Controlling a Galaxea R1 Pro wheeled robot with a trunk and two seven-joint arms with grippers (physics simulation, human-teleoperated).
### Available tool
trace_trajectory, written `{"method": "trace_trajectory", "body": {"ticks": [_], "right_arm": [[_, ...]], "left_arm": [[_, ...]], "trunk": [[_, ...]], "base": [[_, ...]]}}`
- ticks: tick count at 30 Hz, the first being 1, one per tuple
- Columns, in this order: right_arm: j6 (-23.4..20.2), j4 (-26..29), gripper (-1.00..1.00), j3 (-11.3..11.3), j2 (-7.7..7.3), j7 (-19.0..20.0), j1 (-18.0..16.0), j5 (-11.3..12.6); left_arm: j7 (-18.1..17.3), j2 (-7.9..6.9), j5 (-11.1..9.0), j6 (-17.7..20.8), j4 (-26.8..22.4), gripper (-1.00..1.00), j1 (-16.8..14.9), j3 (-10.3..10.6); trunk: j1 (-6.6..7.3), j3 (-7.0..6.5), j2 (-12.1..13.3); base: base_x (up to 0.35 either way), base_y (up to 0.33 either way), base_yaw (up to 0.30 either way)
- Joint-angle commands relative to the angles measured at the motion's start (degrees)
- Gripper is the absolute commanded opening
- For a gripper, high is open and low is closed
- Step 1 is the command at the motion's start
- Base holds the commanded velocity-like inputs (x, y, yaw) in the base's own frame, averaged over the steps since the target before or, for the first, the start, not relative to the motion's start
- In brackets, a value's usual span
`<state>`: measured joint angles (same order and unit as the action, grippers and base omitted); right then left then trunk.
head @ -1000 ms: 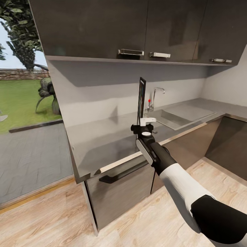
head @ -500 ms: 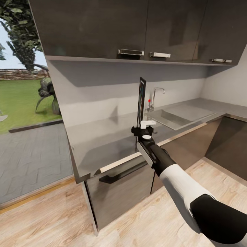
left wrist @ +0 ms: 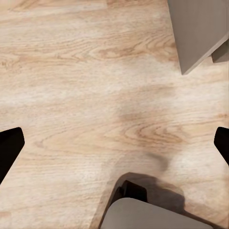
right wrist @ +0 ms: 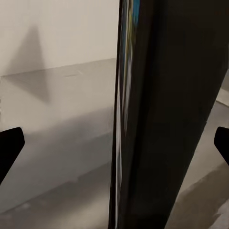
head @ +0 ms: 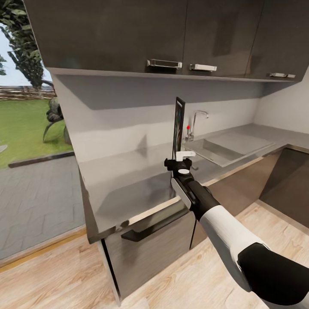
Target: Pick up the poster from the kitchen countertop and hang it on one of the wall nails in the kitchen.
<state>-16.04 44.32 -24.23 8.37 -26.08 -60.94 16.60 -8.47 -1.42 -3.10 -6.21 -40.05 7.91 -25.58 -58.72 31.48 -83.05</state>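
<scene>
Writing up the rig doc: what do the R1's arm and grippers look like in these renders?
Right arm: glossy black upper segment, white forearm shell, black wrist with a white oval panel. Right gripper: black base with a white round cap, black fingers. In the wrist views, both grippers' fingertips show as black wedges. No cables or markings visible.

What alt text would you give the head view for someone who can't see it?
The right end effector holds the poster upright, edge-on, above the grey kitchen countertop, left of the sink and tap, under dark wall cabinets.

home kitchen | countertop (head: 128, 180), sink (head: 227, 150), tap (head: 195, 122), wall cabinets (head: 128, 34), wood floor (left wrist: 86, 95)
</scene>
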Motion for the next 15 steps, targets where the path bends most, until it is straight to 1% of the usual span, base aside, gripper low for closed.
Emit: {"method": "trace_trajectory", "body": {"ticks": [1, 15], "right_arm": [[-0.21, 0.07, 1.0, -0.26, -0.06, -0.46, -0.06, 0.62], [-0.14, 0.05, 1.0, -0.22, -0.11, -0.46, -0.06, 0.97]], "left_arm": [[-0.41, 0.02, -0.32, -0.03, -0.03, 1.0, 0.0, -0.14], [-0.41, 0.02, -0.32, -0.03, -0.03, 1.0, 0.0, -0.17]], "trunk": [[-0.01, 0.05, -0.03], [-0.01, 0.05, -0.03]], "base": [[0.042, 0.0, 0.0], [0.011, 0.0, 0.0]]}}
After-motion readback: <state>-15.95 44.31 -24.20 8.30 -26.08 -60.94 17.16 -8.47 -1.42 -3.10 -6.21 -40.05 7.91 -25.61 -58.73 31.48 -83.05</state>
